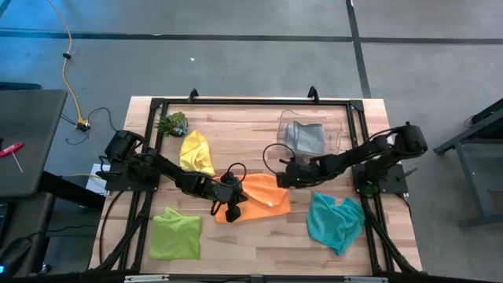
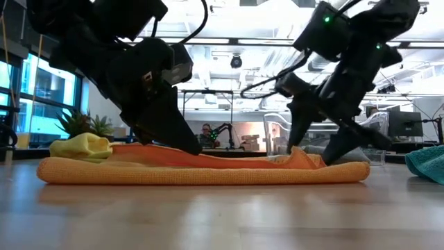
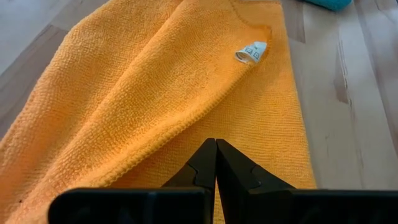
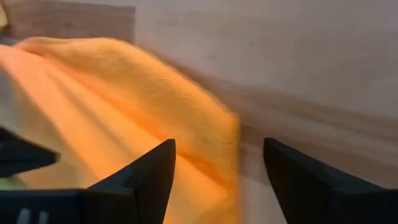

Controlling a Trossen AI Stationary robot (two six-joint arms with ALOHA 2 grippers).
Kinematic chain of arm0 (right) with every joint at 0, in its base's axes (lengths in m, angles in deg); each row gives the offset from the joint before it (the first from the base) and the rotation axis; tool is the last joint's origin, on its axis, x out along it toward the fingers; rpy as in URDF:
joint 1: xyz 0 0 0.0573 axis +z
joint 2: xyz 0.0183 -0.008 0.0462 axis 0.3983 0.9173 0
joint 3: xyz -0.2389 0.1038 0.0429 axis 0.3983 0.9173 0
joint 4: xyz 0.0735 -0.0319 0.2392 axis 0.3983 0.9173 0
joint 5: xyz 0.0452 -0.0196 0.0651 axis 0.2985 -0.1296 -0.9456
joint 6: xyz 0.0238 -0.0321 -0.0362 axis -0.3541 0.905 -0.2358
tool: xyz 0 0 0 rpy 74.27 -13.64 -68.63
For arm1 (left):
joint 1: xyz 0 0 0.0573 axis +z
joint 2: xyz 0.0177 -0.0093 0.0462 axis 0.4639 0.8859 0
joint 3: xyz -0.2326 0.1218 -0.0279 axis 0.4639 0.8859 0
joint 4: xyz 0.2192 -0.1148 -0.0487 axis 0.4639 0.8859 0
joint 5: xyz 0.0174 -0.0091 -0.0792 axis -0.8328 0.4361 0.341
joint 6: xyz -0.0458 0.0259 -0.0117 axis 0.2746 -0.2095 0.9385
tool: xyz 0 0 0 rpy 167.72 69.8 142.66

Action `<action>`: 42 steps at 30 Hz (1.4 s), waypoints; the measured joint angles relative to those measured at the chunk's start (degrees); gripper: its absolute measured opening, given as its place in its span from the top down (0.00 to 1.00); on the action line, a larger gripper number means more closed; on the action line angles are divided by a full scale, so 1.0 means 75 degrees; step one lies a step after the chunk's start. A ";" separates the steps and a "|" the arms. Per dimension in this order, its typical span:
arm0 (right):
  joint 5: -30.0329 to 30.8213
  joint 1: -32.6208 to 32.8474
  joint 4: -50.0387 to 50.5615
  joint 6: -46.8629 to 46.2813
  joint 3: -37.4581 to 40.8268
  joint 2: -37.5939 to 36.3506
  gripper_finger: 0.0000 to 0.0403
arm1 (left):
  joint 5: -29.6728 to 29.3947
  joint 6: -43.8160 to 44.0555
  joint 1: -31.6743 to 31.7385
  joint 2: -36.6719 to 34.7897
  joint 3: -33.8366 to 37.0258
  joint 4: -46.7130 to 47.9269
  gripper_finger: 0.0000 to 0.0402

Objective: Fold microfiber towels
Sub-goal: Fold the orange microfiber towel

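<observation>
Orange towel (image 3: 155,93) at closed left gripper (image 3: 216,163): nubby matt microfibre, small white fabric tag (image 3: 251,52). Table (image 3: 354,93): smooth pale wood, visible grain.

Two dark arms meet over a folded orange microfiber towel (image 1: 263,198) on the wooden table (image 1: 236,134).
Around it lie yellow (image 1: 196,152), lime green (image 1: 174,233) and teal (image 1: 333,221) cloths; a grey one (image 1: 306,137) seemingly sits in the clear bin (image 1: 340,126).

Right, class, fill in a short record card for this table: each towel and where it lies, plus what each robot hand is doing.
orange towel: table centre, partly folded
yellow towel: far left, crumpled
lime green towel: near left corner
teal towel: near right, crumpled
grey towel: inside clear bin
left hand: shut, on the orange towel
right hand: open, at the orange towel's edge
</observation>
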 joint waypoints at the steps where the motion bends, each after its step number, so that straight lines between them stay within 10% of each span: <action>1: -0.0031 -0.0001 -0.0185 -0.0066 0.0013 0.0105 0.42 | 0.0000 0.0000 0.0000 0.0000 -0.0001 0.0006 1.00; 20: 0.1388 -0.0286 -0.1028 -0.0628 0.0022 0.0205 0.52 | 0.0001 0.0002 -0.0003 0.0000 0.0000 0.0009 1.00; 42: -0.0241 -0.0304 -0.0304 0.0978 0.0005 0.0155 0.67 | 0.0003 0.0005 -0.0006 0.0000 0.0000 0.0008 1.00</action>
